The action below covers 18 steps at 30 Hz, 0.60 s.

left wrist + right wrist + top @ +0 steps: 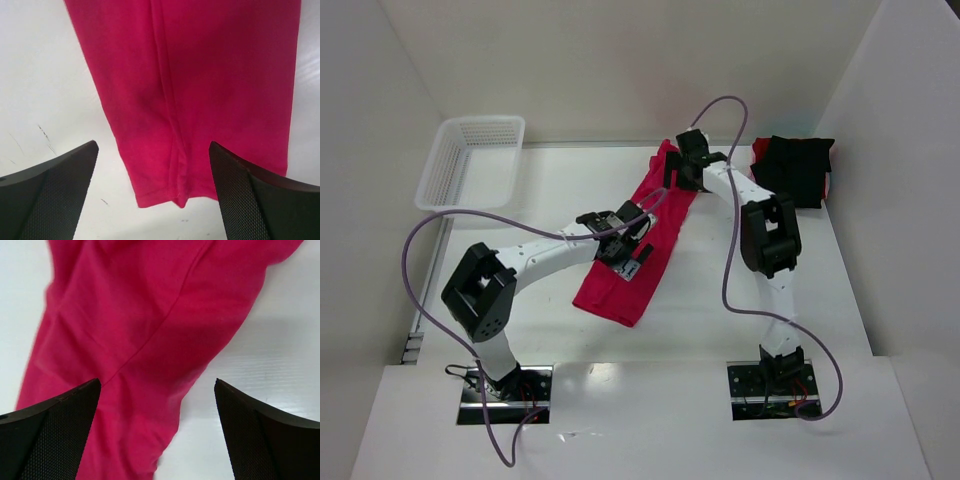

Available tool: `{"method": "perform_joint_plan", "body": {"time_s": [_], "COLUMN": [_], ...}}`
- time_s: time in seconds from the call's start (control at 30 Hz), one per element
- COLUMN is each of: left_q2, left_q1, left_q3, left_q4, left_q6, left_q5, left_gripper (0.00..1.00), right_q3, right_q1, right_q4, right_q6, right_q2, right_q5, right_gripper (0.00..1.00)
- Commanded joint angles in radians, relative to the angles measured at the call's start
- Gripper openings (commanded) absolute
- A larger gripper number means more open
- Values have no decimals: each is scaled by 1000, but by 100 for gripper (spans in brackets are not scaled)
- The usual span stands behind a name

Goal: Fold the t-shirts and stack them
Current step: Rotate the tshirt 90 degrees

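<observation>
Crimson-red t-shirt [616, 290] lies on the white table [550, 190] as a long narrow strip, folded lengthwise. It runs diag. from the far centre down to the near-left. A seam or fold ridge runs along its length in the left wrist view, ending at a straight hem with one small puckered corner. Cloth looks flat, w/ soft creases near the far end.

Black t-shirt [795, 170] sits bunched at the far right by the wall, well apart from the red one. A sliver of red shows at its right edge; can't tell what that is.

Left gripper [628, 258] hangs over the strip's middle, jaws spread wide, nothing held. Right gripper [678, 172] is over the far end, jaws also wide apart, holding nothing. Whether either fingertip touches cloth is unclear, prob. just above it.

Both arms cover parts of the strip from above. Wrist views show only part of the shirt; sleeves and collar aren't distinguishable. White mesh basket [480, 122] stands far left.
</observation>
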Motion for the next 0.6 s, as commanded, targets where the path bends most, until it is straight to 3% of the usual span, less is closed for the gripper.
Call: {"method": "perform_joint_plan", "body": {"time_s": [0.0, 0.17, 0.57], "left_q2": [-45, -50, 76], "left_q1": [-6, -26, -44], "left_q3": [-17, -46, -26], "left_q4": [55, 132, 95], "left_q6": [-125, -173, -198], "left_q5": [-80, -91, -37], "left_gripper": [99, 99, 99], "right_q3": [50, 167, 305], "right_q1": [-5, -14, -45], "right_q4": [44, -7, -51], "right_q6": [21, 30, 30], "right_q2": [44, 151, 248], "right_q5": [49, 49, 67], "right_gripper": [100, 100, 100]}}
